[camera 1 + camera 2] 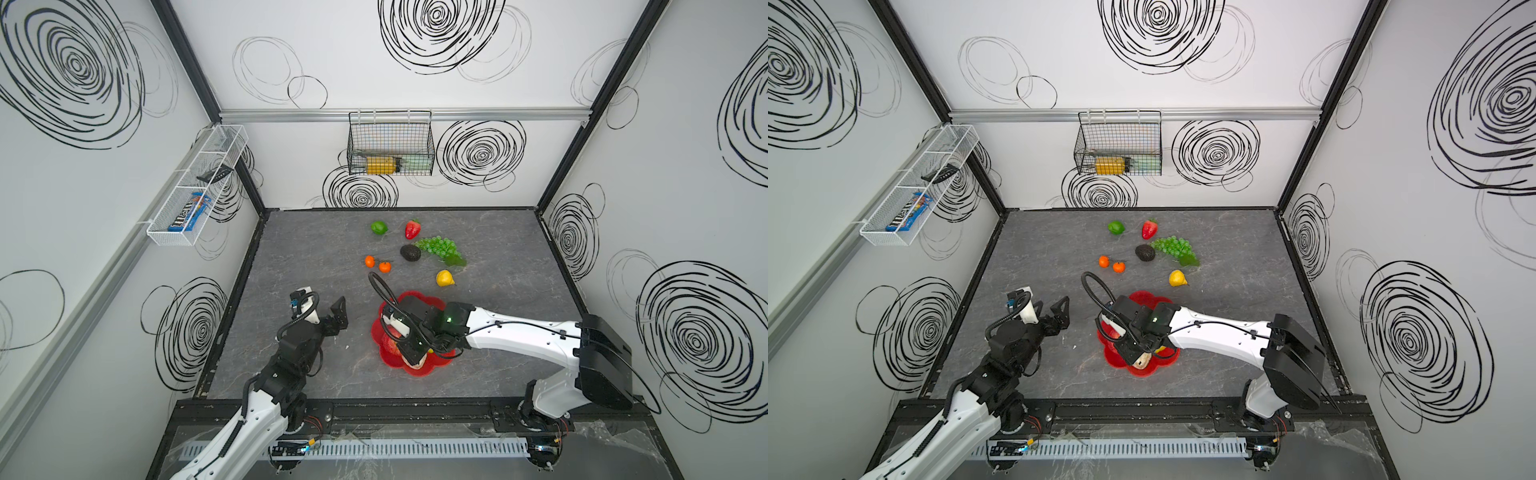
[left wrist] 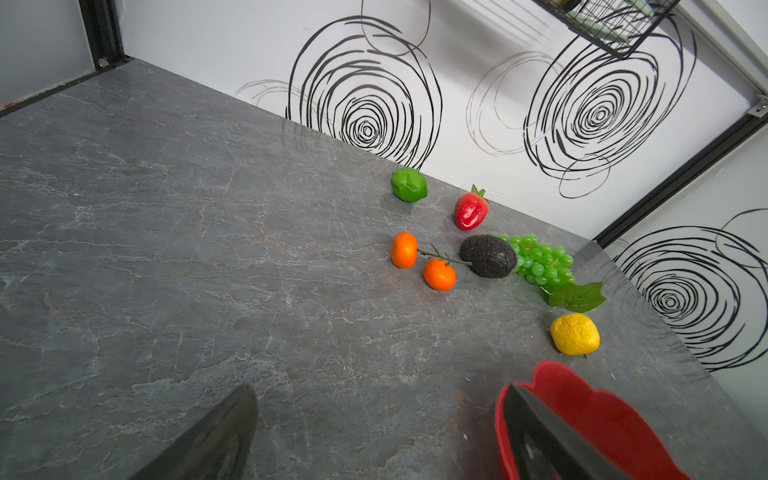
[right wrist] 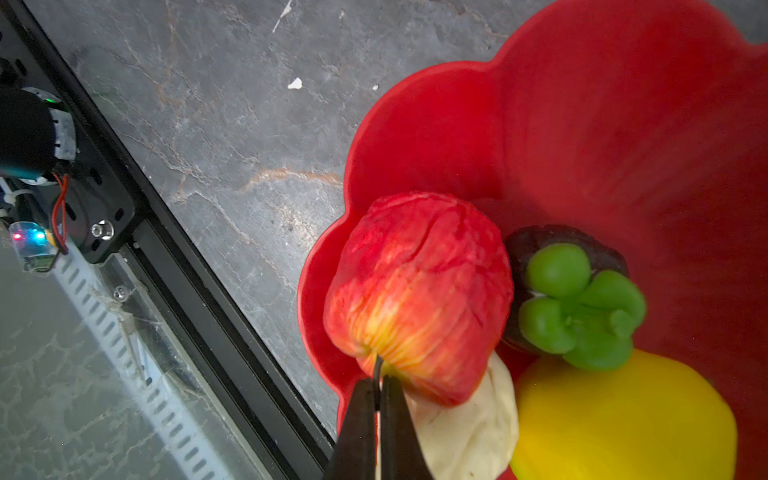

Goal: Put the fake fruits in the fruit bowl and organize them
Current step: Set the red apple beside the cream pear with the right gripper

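**Figure. Bimanual workspace, top and wrist views.** The fruit bowl is sitting on the grey table, toward its front edge and under the right arm. The right gripper is reaching over the bowl's near side, its fingers pressing together on the thin stem of the red apple. The apple is lying within the scalloped rim and touching the beige lumpy piece; whether it is resting on the dish or hanging just clear cannot be told. A dark fruit with a green calyx and a yellow fruit are also lying in the bowl. The left gripper is hovering over bare table left of the bowl, its fingers standing wide apart and holding nothing. Lying on the table beyond the bowl are the green lime, strawberry, grape bunch, avocado against the grapes, an orange and a second orange joined by a twig, and the lemon, which is nearest the bowl
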`<state>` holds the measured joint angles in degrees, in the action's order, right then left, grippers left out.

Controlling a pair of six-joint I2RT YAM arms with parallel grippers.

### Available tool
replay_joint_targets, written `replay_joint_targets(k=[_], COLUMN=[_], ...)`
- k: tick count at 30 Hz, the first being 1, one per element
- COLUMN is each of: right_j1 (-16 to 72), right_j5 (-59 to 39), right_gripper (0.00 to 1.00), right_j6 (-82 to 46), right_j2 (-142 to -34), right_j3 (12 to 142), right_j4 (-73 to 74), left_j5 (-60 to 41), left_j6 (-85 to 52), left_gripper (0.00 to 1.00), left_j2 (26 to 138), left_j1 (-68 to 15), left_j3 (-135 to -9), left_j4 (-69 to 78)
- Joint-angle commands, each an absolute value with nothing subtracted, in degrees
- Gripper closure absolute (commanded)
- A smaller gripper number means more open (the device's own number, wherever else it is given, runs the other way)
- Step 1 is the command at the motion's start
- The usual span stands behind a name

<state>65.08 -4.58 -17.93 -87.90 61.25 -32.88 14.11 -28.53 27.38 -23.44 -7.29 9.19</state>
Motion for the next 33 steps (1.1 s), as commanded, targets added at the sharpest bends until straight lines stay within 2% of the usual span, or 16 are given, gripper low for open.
replay_joint_targets(k=[1, 20, 23, 28, 33], right_j1=[65.5, 66.3, 66.6, 67.4, 67.9], right_j5=[-3.2, -1.5, -1.6, -1.3, -1.4], right_gripper=[0.94, 0.91, 0.88, 0.77, 0.78], right_j6=[-17.9, -18.3, -18.3, -17.9, -18.0], right_j2=[-88.4, -91.9, -92.7, -94.2, -94.8], right_j3=[63.4, 68.7, 69.0, 69.7, 70.0], right_j4=[-35.2, -42.0, -41.8, -41.7, -41.3], left_j5=[13.6, 13.0, 12.8, 12.7, 12.6], left_j6=[-27.7, -27.7, -27.7, -27.7, -27.7], left_gripper=[0.04, 0.04, 0.04, 0.04, 0.04], left_j2=[27.2, 27.4, 27.4, 27.0, 27.1], left_j1=[-22.9, -22.8, -22.7, -22.8, -22.6], left_j3=[-6.7, -6.7, -6.7, -6.7, -6.7], left_j4=[12.8, 13.0, 13.0, 12.8, 12.9])
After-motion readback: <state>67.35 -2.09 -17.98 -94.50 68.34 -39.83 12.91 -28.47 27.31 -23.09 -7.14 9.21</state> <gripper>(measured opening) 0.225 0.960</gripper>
